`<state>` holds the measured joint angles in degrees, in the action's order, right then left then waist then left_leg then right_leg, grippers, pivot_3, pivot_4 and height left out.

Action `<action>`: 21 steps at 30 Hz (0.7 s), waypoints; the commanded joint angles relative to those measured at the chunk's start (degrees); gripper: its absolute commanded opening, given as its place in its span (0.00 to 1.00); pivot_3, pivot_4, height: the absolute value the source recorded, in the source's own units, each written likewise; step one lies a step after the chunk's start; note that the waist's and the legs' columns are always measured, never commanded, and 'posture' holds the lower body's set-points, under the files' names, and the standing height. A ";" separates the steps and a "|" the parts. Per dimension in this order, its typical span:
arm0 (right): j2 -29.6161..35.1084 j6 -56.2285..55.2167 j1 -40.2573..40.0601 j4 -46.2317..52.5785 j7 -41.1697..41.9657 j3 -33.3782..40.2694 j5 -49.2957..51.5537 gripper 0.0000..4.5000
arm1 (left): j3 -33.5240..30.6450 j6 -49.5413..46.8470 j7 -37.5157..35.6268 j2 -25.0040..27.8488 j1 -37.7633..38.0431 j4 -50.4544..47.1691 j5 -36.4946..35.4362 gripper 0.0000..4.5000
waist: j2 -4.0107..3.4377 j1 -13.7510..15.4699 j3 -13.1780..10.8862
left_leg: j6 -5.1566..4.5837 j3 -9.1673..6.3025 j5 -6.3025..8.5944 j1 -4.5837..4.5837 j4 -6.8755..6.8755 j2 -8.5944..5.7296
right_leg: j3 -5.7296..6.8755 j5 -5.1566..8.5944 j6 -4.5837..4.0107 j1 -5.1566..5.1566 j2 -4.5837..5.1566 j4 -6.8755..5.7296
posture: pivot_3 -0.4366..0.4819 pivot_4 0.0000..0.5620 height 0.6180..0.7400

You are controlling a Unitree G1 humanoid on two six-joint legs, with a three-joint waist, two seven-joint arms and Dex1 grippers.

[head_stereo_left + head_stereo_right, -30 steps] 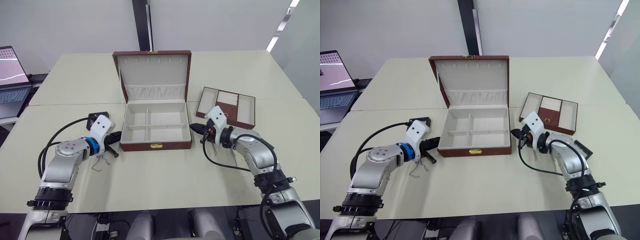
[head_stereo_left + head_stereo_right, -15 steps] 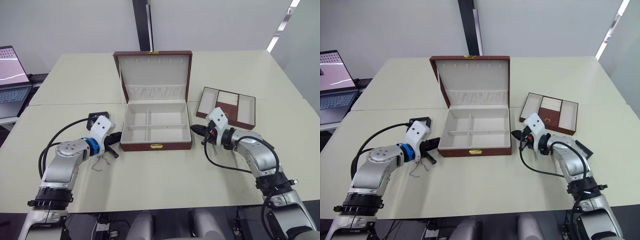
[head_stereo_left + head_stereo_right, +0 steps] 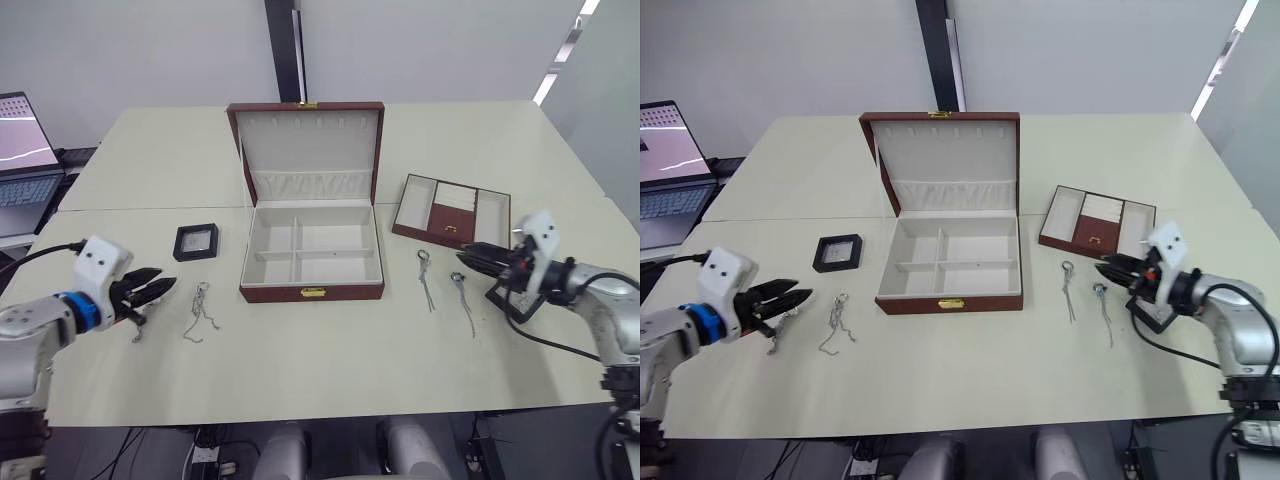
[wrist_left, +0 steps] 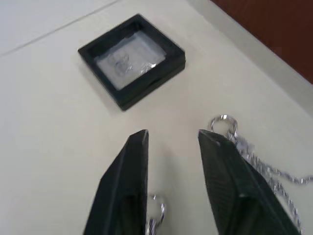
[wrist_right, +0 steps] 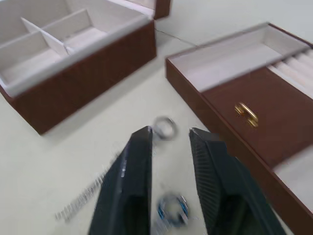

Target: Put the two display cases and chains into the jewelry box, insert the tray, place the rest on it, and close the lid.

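None of the task's steps looks done. All four cream-lined compartments of the large reddish-brown jewelry box (image 3: 312, 262) are bare, and its hinged, cream-lined lid (image 3: 308, 142) with the row of small hooks stands upright behind them.

One small square black display case (image 3: 196, 241) with a glossy clear window lies on the table ahead of the left gripper (image 3: 160, 287), between those fingers and the box's near wall; a second such case lies partly hidden under the right gripper. A thin silver chain (image 3: 199, 312) with a ring clasp lies just beside the left fingertips (image 4: 139, 139), on the box side of them, and another small ring sits almost under them. The left fingers are parted a little, with nothing between them.

Two more thin silver chains (image 3: 426, 279) lie side by side just in front of the right gripper (image 3: 468, 257), between its tips and the box. The second (image 3: 464, 296) carries a small bluish bead at one end. The right fingers (image 5: 138, 147) are narrowly parted and hold nothing; a ring clasp lies just past their tips.

The shallow reddish-brown tray (image 3: 452, 213), with cream end compartments and a brown middle with ring rolls, rests on the table beyond the right fingers, well apart from the box.

By my judgement everything is left: cases and chains into the box, tray inserted, the remaining pieces on it, lid shut.
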<state>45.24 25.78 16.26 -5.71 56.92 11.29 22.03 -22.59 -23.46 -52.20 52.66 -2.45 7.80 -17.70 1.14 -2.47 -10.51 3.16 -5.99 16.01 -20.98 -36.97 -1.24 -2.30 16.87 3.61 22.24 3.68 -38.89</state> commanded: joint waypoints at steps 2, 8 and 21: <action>6.41 -3.82 -1.41 -6.24 3.84 6.85 0.64 0.60 | -8.35 2.73 -0.53 4.33 4.81 3.23 0.60 0.68 | -0.01 -0.13 0.00 | 0.00 0.09 0.00 0.03 0.01 0.02 | -0.01 0.00 0.00 0.00 -0.01 -0.01 | 0.48 0.27 1.00; 10.57 -8.23 -1.82 -14.74 4.72 9.67 -1.06 0.98 | -13.35 6.62 0.13 6.02 9.35 9.56 1.87 1.00 | -0.01 -0.35 -0.01 | 0.00 0.32 0.00 0.08 0.03 0.05 | -0.03 0.01 -0.01 -0.02 -0.01 -0.01 | 0.48 0.27 1.00; 11.35 -15.03 -1.06 -24.84 1.37 9.98 -4.12 0.98 | -14.56 11.34 1.75 7.28 8.23 18.02 2.39 1.00 | -0.02 -0.49 -0.01 | -0.01 0.41 0.01 0.08 0.03 0.06 | -0.05 0.00 -0.01 -0.03 0.00 -0.02 | 0.48 0.27 1.00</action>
<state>55.37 12.01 14.36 -31.01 58.59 19.48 17.56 -35.69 -13.06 -50.65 58.46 6.03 25.48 -15.12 1.12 -2.95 -10.52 3.16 -5.57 16.01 -20.91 -36.94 -1.18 -2.35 16.88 3.60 22.21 3.68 -38.91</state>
